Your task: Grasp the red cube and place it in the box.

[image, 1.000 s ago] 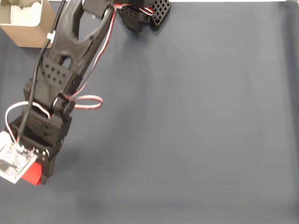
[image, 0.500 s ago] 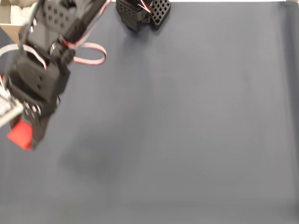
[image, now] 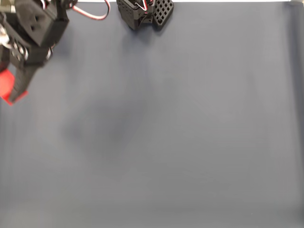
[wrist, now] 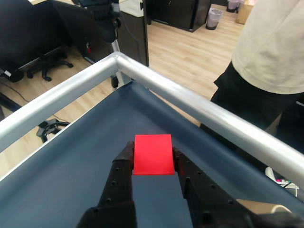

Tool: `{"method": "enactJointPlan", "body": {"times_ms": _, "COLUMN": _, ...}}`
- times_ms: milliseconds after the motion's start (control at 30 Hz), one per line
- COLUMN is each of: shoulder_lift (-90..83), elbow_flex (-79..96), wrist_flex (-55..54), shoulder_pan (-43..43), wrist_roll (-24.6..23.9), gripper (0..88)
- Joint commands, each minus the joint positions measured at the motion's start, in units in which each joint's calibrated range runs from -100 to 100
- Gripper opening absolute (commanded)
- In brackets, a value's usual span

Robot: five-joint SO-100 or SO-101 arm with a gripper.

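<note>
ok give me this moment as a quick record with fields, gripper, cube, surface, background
gripper: gripper shut on the red cube, fingers on its two sides
cube: red cube held clear above the mat; at the left edge in the fixed view
surface: dark blue-grey mat edged by a silver metal rail
background: person in a light shirt and dark trousers beside the table; office chair on a wooden floor
</note>
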Motion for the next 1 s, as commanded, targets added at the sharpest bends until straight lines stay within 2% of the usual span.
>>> {"method": "enactJointPlan", "body": {"times_ms": 0, "shoulder_lift": -5.62, "elbow_flex": 0.67, "wrist_flex": 0.64, "shoulder_pan": 3.72, "wrist_roll": -0.05, "gripper": 0.0}}
{"method": "enactJointPlan", "body": {"times_ms": 967, "shoulder_lift": -13.33, "elbow_flex": 8.98, "wrist_flex": -0.1, "shoulder_pan": 21.26, "wrist_roll": -0.78, "gripper": 0.0}}
